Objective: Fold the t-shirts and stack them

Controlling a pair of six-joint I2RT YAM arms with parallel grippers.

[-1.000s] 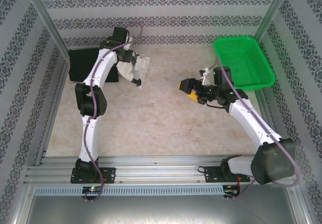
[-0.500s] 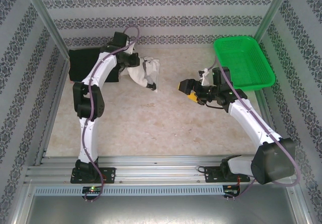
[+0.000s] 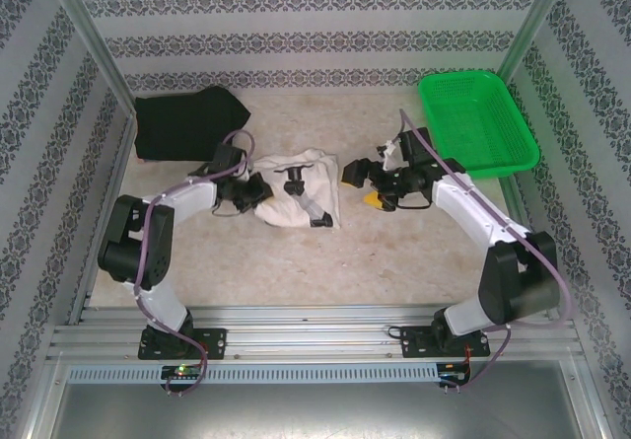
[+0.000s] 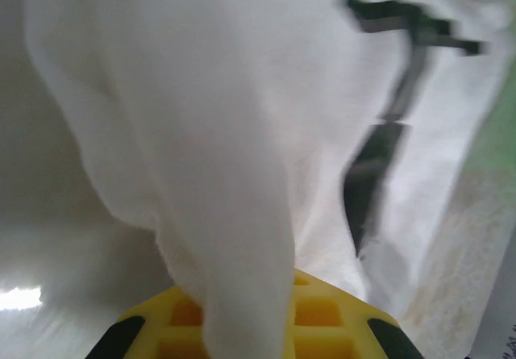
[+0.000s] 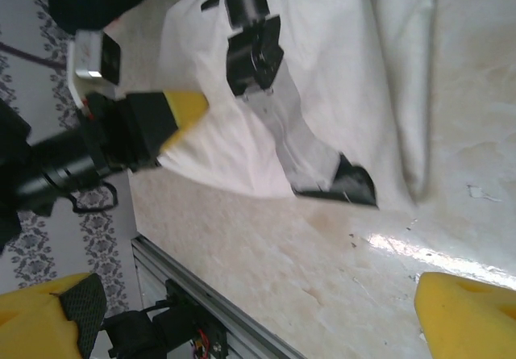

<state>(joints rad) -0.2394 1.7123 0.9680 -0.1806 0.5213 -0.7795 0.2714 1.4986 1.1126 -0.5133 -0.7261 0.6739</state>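
Where left tool (image 3: 258, 190) clamps, shirt (image 3: 277, 210) (cream) bunches.

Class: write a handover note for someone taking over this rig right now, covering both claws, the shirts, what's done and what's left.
Left claw: shut on the cream t-shirt, which lies crumpled mid-table.
Right claw: open, empty, just right of that shirt.
Black t-shirt: far-left corner, apart from the cream one.
Done: nothing stacked.
Left: fold both, stack them.
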